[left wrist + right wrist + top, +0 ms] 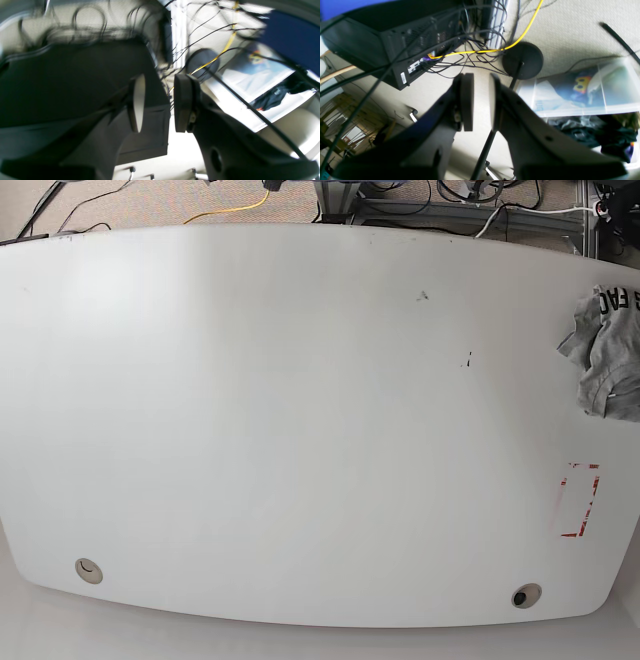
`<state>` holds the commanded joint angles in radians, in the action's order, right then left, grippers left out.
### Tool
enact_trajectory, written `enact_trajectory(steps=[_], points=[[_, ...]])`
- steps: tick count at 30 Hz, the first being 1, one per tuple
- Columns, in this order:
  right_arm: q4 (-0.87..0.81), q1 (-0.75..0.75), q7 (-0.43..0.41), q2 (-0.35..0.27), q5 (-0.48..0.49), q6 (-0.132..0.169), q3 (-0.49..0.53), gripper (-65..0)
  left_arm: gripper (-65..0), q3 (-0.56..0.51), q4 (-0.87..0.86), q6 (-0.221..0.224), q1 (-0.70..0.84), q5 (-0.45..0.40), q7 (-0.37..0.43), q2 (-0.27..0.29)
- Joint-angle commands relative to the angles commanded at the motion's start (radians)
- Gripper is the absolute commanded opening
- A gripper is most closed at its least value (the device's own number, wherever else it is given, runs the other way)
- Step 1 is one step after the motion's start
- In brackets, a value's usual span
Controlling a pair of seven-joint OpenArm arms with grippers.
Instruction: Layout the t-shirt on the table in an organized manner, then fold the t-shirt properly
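Left tool [156, 103] fills the left wrist view up close: two dark arms, pads facing each other with a clear gap, spread, nothing between them. Right tool [480, 101] same story in the right wrist view, pads parted by a narrower gap, holding nothing. Neither tool shows in the base view.

Counter [300, 410] is the biggest thing in the base view, white, smooth, rounded corners, taking up nearly the whole picture. T-shirt [608, 350] sits bunched in a wrinkled heap at the counter's far right edge, partly cut off by the picture border, grey with dark block letters showing on top. It is well apart from the counter's middle. Red-taped rectangle [578, 500] lies below the shirt near the same right edge, not touching it. Grommet hole [88, 570] sits near the front left corner, a second grommet hole [525, 595] near the front right corner.

Both wrist views look out at the floor, somewhat blurred. Black computer case [392, 42] lies at upper left of the right wrist view with a tangle of dark cables beside it. Clear plastic bin [582, 92] at right holds clothes. Round black stand base [522, 60] rests on the carpet between them, with a yellow cable [520, 37] running just above it.
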<state>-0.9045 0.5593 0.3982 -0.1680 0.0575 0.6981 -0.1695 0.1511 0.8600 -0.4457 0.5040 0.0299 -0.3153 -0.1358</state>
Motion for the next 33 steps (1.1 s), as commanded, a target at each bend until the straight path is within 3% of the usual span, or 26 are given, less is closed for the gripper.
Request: enact_trajectory(steps=[6,12,14,18,20,26,31,33], points=[[0.195,-0.115,-0.080,0.009,-0.041,0.000,0.002,-55.5,-46.8,-0.086,-0.181,0.002,-0.121,0.002,0.041,-0.009],[0.331,-0.204,-0.146,0.009,-0.048,-0.054,0.005,-55.0,-46.8,-0.138,-0.373,0.005,-0.229,0.002,0.121,-0.011],[0.365,-0.233,-0.149,0.009,-0.048,-0.077,0.005,-55.0,-46.8,-0.143,-0.437,0.035,-0.256,0.002,0.149,-0.008],[0.394,-0.267,-0.150,0.011,-0.049,-0.110,0.006,-54.9,-46.7,-0.144,-0.483,0.138,-0.287,0.002,0.189,0.006],[0.407,-0.281,-0.150,0.011,-0.049,-0.134,0.006,-54.9,-46.7,-0.144,-0.485,0.163,-0.299,0.000,0.195,0.012],[0.411,-0.302,-0.150,0.012,-0.049,-0.206,0.025,-54.9,-46.7,-0.153,-0.489,0.170,-0.328,-0.011,0.195,0.015],[0.413,-0.311,-0.149,0.025,-0.046,-0.308,0.104,-54.9,-46.7,-0.207,-0.585,0.296,-0.382,-0.037,0.199,0.017],[0.413,-0.313,-0.149,0.031,-0.046,-0.337,0.124,-54.9,-46.7,-0.216,-0.608,0.307,-0.394,-0.035,0.199,0.017]])
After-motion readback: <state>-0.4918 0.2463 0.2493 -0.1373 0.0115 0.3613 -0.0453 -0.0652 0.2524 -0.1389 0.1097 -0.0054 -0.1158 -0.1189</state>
